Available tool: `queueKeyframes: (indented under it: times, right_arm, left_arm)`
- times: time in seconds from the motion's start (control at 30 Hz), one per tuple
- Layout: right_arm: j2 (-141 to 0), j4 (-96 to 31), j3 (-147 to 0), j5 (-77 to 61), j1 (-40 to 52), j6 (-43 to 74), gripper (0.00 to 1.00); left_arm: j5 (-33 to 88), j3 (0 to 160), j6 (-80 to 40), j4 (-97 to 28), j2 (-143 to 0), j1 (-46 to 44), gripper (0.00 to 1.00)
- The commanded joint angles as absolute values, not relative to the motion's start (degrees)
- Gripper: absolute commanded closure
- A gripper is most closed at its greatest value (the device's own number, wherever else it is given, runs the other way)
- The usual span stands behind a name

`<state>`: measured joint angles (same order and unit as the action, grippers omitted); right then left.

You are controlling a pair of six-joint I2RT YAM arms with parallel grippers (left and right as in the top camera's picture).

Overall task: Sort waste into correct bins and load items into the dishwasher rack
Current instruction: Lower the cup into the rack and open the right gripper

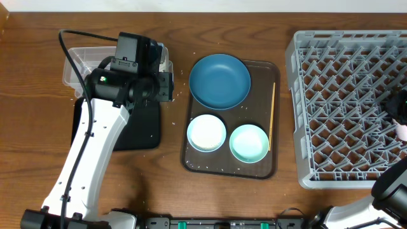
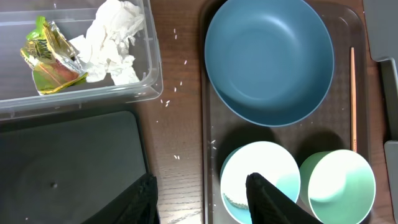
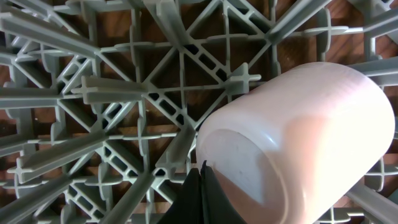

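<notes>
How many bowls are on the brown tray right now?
3: the blue bowl at the far end, a pale bowl near left, a mint bowl near right. None looks hidden.

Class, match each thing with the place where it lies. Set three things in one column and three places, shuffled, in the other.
Things:
1. yellow-green snack wrapper
2. thin wooden chopstick
3. pinkish-white cup

Places:
A. light-grey lattice dishwasher rack
B. clear plastic tub
C. brown serving tray

Pairs: 1-B, 2-C, 3-A
</notes>
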<state>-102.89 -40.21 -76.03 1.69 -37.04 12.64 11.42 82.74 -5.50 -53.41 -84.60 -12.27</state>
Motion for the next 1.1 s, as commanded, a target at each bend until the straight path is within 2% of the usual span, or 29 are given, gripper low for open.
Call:
queueKeyframes:
  times: [0.0,0.4,0.6,0.83,0.93,1.07]
  right_arm:
    - [-101.19,-40.99,-76.40,4.73,-39.51,13.93,0.99]
    - [-96.97,-42.33,-76.40,4.80,-42.74,14.90,0.99]
    - [-96.97,-47.79,-76.40,13.80,-44.53,24.60,0.99]
    - [-96.97,-49.08,-76.40,14.39,-46.04,26.35,0.99]
    - [-96.97,-47.72,-76.40,8.23,-46.11,25.10,0.99]
    - [-96.97,-44.49,-76.40,-8.78,-46.06,15.53,0.99]
  left_arm:
    - [11.29,82.72,-4.73,-53.52,-84.88,-12.32,0.51]
    - [11.27,82.72,-4.71,-53.52,-84.88,-12.32,0.51]
    - [11.25,82.72,-4.67,-53.52,-84.88,-12.29,0.51]
    - [11.05,82.72,-4.10,-53.52,-84.88,-12.29,0.50]
    - [11.05,82.72,-4.10,-53.49,-84.88,-12.29,0.50]
    - [11.05,82.72,-4.10,-53.49,-84.88,-12.29,0.50]
